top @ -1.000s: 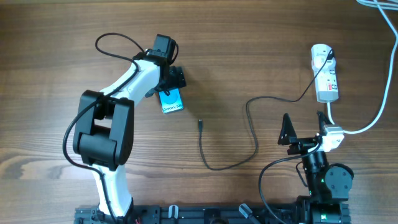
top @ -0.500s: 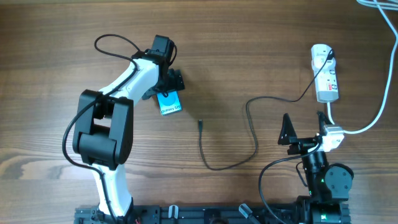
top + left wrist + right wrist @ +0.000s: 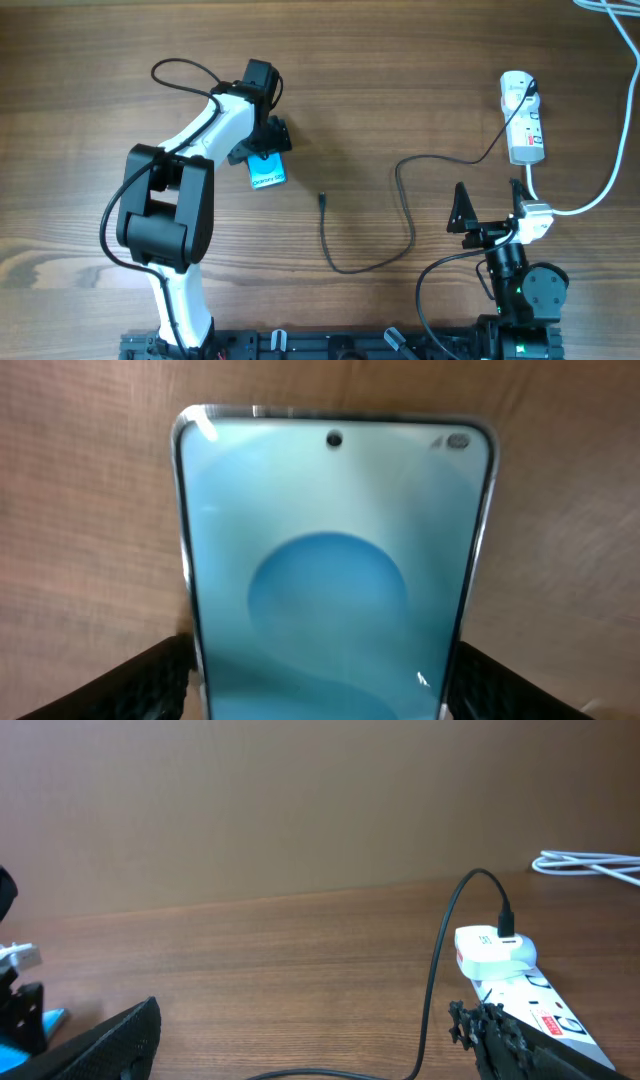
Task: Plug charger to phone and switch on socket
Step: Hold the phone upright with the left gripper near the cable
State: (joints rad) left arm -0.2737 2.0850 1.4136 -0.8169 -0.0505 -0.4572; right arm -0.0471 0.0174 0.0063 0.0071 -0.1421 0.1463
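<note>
Because the plug would need a steady target, the slim rectangular turquoise-screened phone [image 3: 325, 560] was pinched across its width by the left claw [image 3: 267, 150]. Black textured fingers [image 3: 130, 680] touched both long edges, low on the body. Phone sat left of bench centre, about midway between near and far edges, screen up; resting or just lifted, couldn't tell. Glossy glass face, rounded corners, thin shiny rim, punch-hole camera at the end away from the claw.

Brown wood-grain bench [image 3: 400, 60], matte. Thin black charger cable [image 3: 412, 225] lay slack in loose curves near bench centre. Its small plug tip [image 3: 322, 198] was free, near the phone but apart, nothing holding it. Other end ran into a white adapter [image 3: 492, 948] seated on the white elongated plastic power strip [image 3: 524, 130], near the right edge toward the far right corner. Thick white lead [image 3: 600, 190] trailed off toward that corner. Red-marked switches [image 3: 548, 1018] were small, on/off unreadable.

Right claw [image 3: 305, 1015] hung wide open and empty about midway between the near and far edges, just short of the strip. Probably parked there to fetch the plug or press the switch.
</note>
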